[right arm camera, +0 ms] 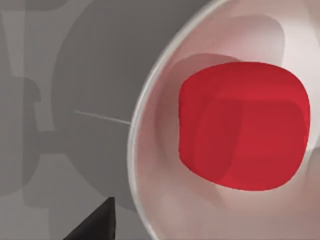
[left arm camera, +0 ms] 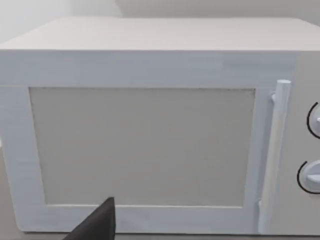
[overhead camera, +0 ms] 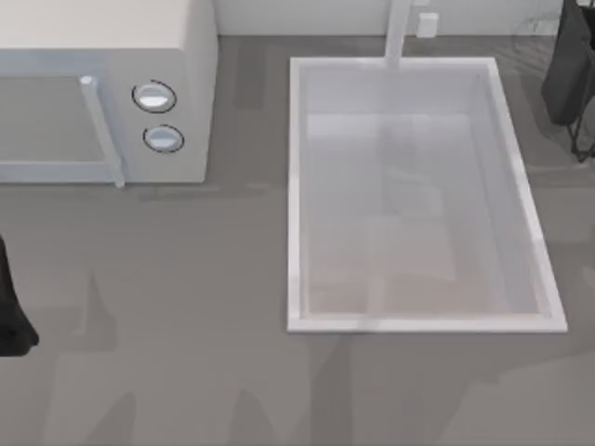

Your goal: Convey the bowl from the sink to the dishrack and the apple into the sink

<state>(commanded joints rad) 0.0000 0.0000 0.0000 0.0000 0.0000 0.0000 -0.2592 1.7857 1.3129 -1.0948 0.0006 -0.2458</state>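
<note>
The white sink (overhead camera: 296, 186), with its tap (overhead camera: 398, 32) at the far rim, lies right of the table's middle. The bowl is out of view. In the right wrist view the red apple (right arm camera: 245, 125) rests inside a pale round dish (right arm camera: 150, 165) on the grey surface, close below the camera. A dark tip of my right gripper (right arm camera: 97, 225) sits just outside the dish's rim. The dishrack stands at the top right corner, beyond the sink. My left arm (overhead camera: 11, 307) stays parked at the left edge.
A white microwave (overhead camera: 102, 93) with two knobs (overhead camera: 154, 97) and a bar handle (left arm camera: 280, 150) stands at the back left, facing my left wrist camera. Grey tabletop (overhead camera: 167, 307) stretches between the microwave, the left arm and the sink. Thin dark wires (overhead camera: 581, 139) show on the dishrack.
</note>
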